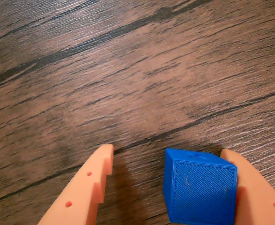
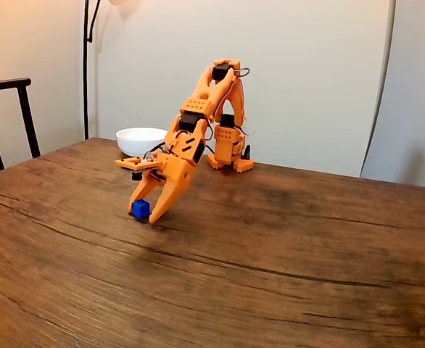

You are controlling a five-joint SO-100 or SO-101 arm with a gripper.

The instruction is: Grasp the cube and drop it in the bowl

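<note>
The small blue cube [image 1: 201, 192] rests on the wooden table between my orange gripper's [image 1: 167, 151] two fingers. It lies against the right finger [image 1: 250, 187], and a gap of bare wood separates it from the left finger [image 1: 88, 187]. The gripper is open and lowered to the tabletop. In the fixed view the cube [image 2: 141, 209] sits at the tip of the gripper [image 2: 149, 216], with the arm bent down over it. The white bowl [image 2: 141, 140] stands farther back, behind and slightly left of the arm.
A dark chair back [image 2: 9, 109] stands at the table's left edge. The arm's base [image 2: 227, 156] sits at the table's far side near the wall. Open wooden tabletop [image 2: 270, 275] stretches in front and to the right.
</note>
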